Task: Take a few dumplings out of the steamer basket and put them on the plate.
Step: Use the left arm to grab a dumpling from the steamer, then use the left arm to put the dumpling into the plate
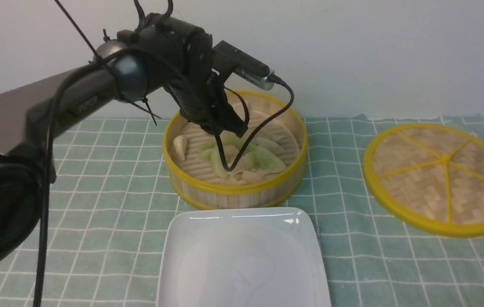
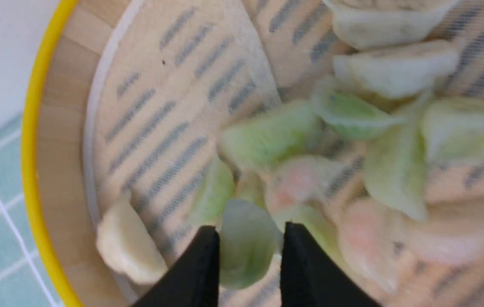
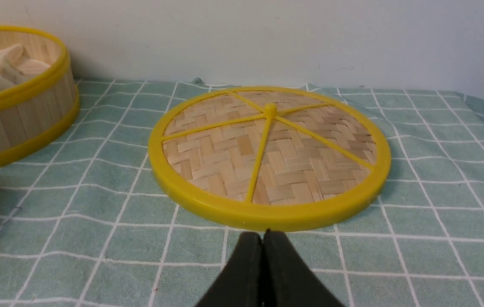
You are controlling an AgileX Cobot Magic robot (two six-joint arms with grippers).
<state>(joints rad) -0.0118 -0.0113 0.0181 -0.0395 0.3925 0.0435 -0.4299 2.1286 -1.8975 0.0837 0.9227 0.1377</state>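
Now your left fingers clasp a pale green dumpling inside the steamer basket; your right fingers are pressed together in the air, well short of the woven lid, and the plate sits just in front of the basket.

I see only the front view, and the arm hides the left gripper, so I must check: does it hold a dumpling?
Observer: Yes. The left wrist view shows the left gripper shut on a pale green dumpling, one finger on each side.
Operator: And the right gripper? It is outside my view.
Observer: The right gripper is shut and holds nothing; its tips are in the air, well short of the woven lid.
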